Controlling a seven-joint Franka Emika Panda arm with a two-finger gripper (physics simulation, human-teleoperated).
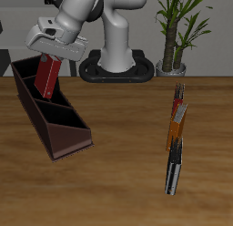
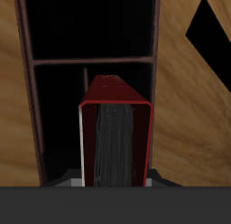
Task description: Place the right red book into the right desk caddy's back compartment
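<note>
My gripper (image 1: 52, 58) is shut on the right red book (image 1: 45, 77), a dark red hardcover hanging upright and slightly tilted from the fingers. The book's lower end is over, or just inside, the back compartment (image 1: 28, 89) of the right desk caddy (image 1: 65, 138). This is the middle section's half along the caddy's tall long wall. In the wrist view the book (image 2: 113, 137) shows its dark grey page edges. It points down into a dark section (image 2: 56, 110) bounded by a cross divider (image 2: 90, 60). I cannot tell whether the book touches the caddy floor.
A row of thin orange, red and black-and-white books (image 1: 176, 138) lies on the wooden table, far across from the caddy. The robot base (image 1: 118, 64) and a potted plant (image 1: 175, 34) stand at the table's back. The caddy's lower divided sections (image 1: 53, 111) run toward the front edge.
</note>
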